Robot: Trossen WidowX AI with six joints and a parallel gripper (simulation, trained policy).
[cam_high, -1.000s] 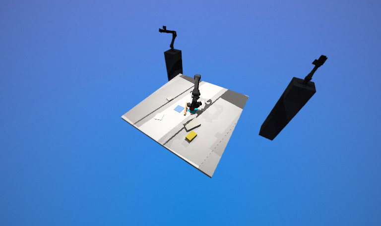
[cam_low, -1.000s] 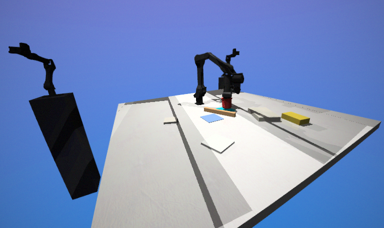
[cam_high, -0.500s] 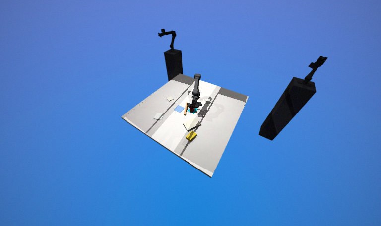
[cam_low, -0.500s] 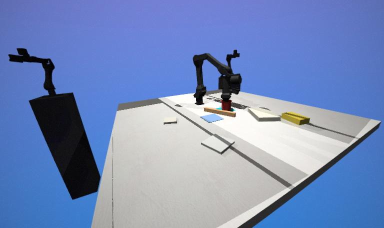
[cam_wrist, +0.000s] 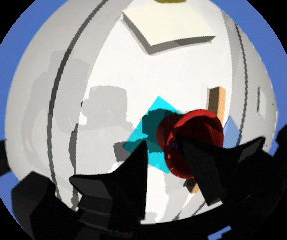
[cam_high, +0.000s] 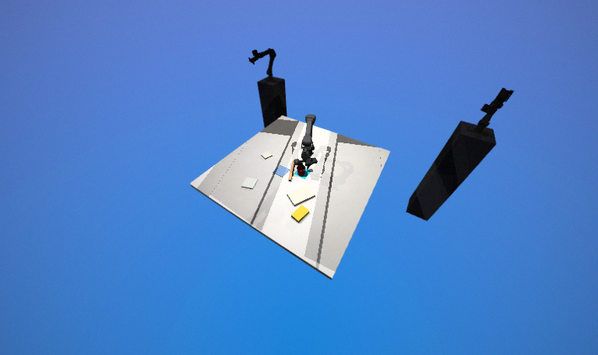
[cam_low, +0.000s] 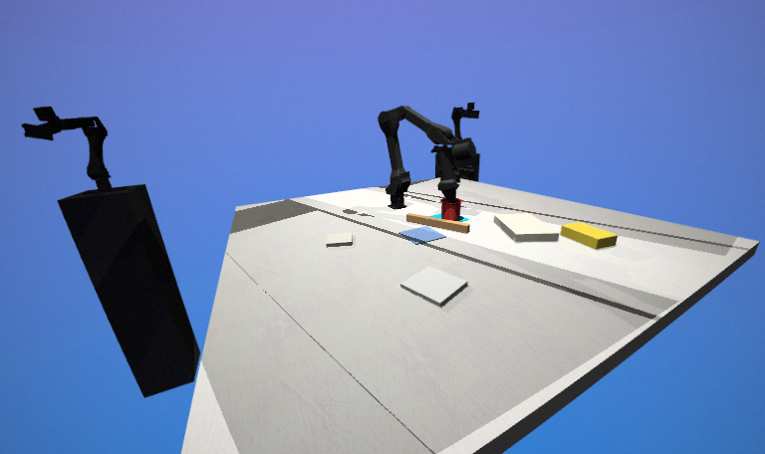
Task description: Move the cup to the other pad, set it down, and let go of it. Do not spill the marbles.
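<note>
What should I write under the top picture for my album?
Robot gripper over a red cup on the cyan pad.

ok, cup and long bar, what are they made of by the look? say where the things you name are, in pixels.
Red cup (cam_high: 300, 171) (cam_low: 450, 209) (cam_wrist: 167, 131): maybe plastic, semi-gloss; brighter rim highlights. Orange-brown bar (cam_high: 291, 171) (cam_low: 436, 222) (cam_wrist: 216, 101): possibly wood, matte; tan colour, no visible grain.

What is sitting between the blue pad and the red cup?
The wooden bar lies between the blue pad and the red cup; the exterior view shows it best.
</note>
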